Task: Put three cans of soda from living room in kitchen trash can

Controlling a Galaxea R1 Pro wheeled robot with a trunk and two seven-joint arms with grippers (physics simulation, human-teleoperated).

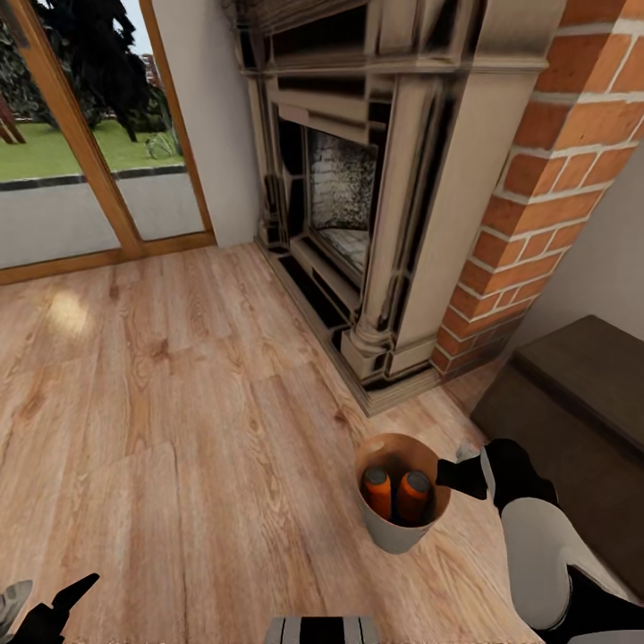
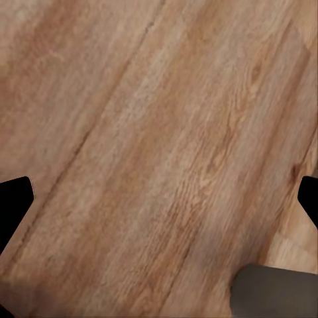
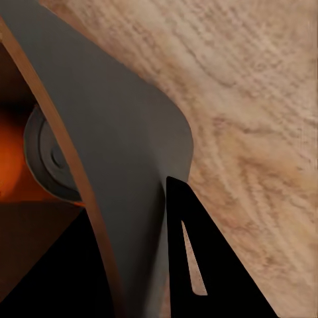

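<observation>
The tan tash can (image 1: 394, 533) hangs just above the light wood floor of the living room, in front of the fireplace. Inside it two orange soda cans (image 1: 377, 491) (image 1: 414, 495) stand side by side. The blue can is hidden or out of view. My right gripper (image 1: 445, 475) is shut on the bin's right rim. The right wrist view shows the bin wall (image 3: 112, 152) pinched between the fingers (image 3: 205, 265), with an orange can's grey top (image 3: 50, 159) inside. My left gripper (image 1: 45, 604) is open over bare floor, its fingertips (image 2: 13, 199) wide apart.
The grey carved fireplace (image 1: 402, 179) and its red brick column (image 1: 555, 179) stand straight ahead. A low dark-wood cabinet (image 1: 581, 394) is close on the right of the bin. A wood-framed glass door (image 1: 72, 134) lies at the far left. Open floor stretches left.
</observation>
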